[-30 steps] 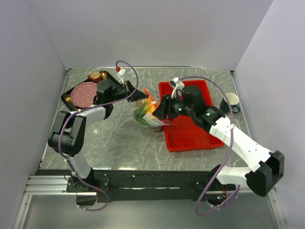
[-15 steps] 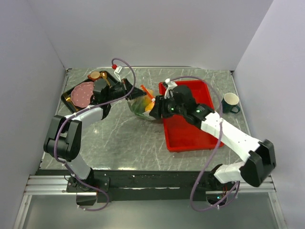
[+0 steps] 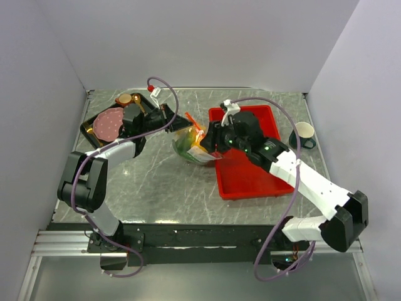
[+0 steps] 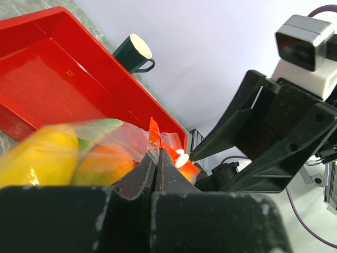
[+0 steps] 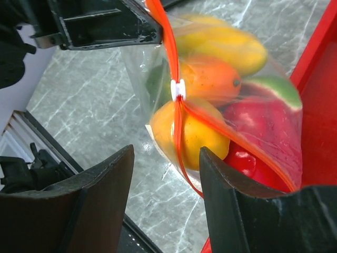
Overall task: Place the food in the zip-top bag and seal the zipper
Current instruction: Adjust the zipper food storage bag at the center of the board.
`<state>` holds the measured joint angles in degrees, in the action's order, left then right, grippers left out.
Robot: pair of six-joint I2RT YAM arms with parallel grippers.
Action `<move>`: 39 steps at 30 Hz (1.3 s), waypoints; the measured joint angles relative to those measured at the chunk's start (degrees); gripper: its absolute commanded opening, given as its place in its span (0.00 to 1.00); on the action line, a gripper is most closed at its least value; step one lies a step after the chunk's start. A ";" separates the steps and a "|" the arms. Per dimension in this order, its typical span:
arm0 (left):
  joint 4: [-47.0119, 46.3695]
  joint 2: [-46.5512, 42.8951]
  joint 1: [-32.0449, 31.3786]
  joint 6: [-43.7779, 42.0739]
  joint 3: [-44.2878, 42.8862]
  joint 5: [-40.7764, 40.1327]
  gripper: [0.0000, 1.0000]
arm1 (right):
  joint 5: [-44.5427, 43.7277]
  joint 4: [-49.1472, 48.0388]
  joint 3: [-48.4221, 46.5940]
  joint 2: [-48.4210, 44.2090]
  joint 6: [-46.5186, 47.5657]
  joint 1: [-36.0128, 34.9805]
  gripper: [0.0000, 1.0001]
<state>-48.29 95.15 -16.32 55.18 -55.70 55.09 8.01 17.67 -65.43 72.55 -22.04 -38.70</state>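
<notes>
Closest to me, on the right side of the grey marbled table (image 3: pixel 156 188), lies the red tray (image 3: pixel 250 179). Just at its left rim the zip-top bag (image 3: pixel 191 150) hangs between the two arms, clear and floppy. I cannot tell whether its bottom touches the table.

The food is inside the bag: a yellow oval fruit (image 5: pixel 224 39), an orange (image 5: pixel 210 79), a red piece (image 5: pixel 258 124), a watermelon slice (image 5: pixel 271 84) with a green rim, and one more yellow-orange fruit (image 5: pixel 184 132) low down.

The right gripper (image 5: pixel 166 158) has its fingers wide apart and grips nothing; the bag is just in front of them. A little further, the left gripper (image 4: pixel 156 161) has its fingers pressed together on the end of the zipper (image 5: pixel 167 47). From there the zipper runs as one orange-red line to a small white slider (image 5: pixel 178 89). Past the slider the two strips go apart, so this part of the mouth is open.

At the back, a dark mug (image 3: pixel 304 133) stands to the right of the tray, and a pink plate (image 3: pixel 109 123) is at the far left.
</notes>
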 measured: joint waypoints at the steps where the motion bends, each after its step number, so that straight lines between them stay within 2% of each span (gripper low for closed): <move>1: 0.11 -0.07 0.00 0.00 0.17 -0.02 0.01 | 0.26 -0.48 0.00 0.79 0.00 0.00 0.58; 8: 0.63 -0.09 0.11 0.00 0.63 -0.66 0.01 | 5.05 -4.61 -0.33 8.76 -0.79 0.07 0.54; 12: 0.74 -0.09 0.24 0.02 1.27 -1.33 0.01 | 6.82 -5.53 -0.48 12.87 -1.62 0.04 0.44; 22: 1.49 -0.57 0.50 -0.02 2.01 -2.56 0.01 | 7.76 -7.19 -0.70 15.12 -3.04 -0.26 0.47; 29: 2.84 -1.92 1.09 -0.04 2.03 -3.89 0.01 | 2.16 -6.64 -3.08 17.00 -3.19 -3.17 0.48; 32: 3.13 -2.84 1.55 0.00 2.03 -4.85 0.01 | -2.29 -6.78 -3.48 17.33 -2.51 -5.84 0.44; 38: 3.23 -3.96 2.38 0.11 2.03 -5.81 0.01 | -10.12 -9.22 -2.43 18.47 -2.38 -9.68 0.28; 39: 3.41 -3.96 2.49 0.13 2.03 -5.86 0.01 | -11.13 -10.08 -1.66 18.53 -2.47 -9.68 0.19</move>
<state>-44.88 91.20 -13.82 55.31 -53.67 49.23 -3.11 7.60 -67.09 91.09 -24.51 -48.38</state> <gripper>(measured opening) 0.013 0.316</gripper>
